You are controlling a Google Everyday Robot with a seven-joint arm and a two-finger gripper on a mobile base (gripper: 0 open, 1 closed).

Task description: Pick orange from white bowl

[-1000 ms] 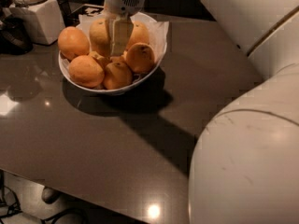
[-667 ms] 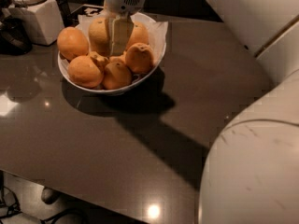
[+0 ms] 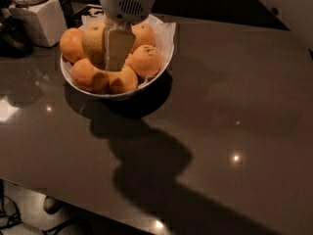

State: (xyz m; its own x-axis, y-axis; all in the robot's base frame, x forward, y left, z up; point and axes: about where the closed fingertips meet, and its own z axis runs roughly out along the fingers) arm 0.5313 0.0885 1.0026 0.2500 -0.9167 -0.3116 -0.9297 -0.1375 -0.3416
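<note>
The hand (image 3: 116,50) stays over the bowl (image 3: 164,62), pressed beside the orange (image 3: 93,42), slightly higher than before. I cannot tell whether it grips; lifting looks started.

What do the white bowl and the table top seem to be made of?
White bowl: likely glazed ceramic; its wall looks smooth and shiny. Table: dark polished stone or laminate; it mirrors lamp spots. The gripper hangs above the oranges in the bowl.
</note>
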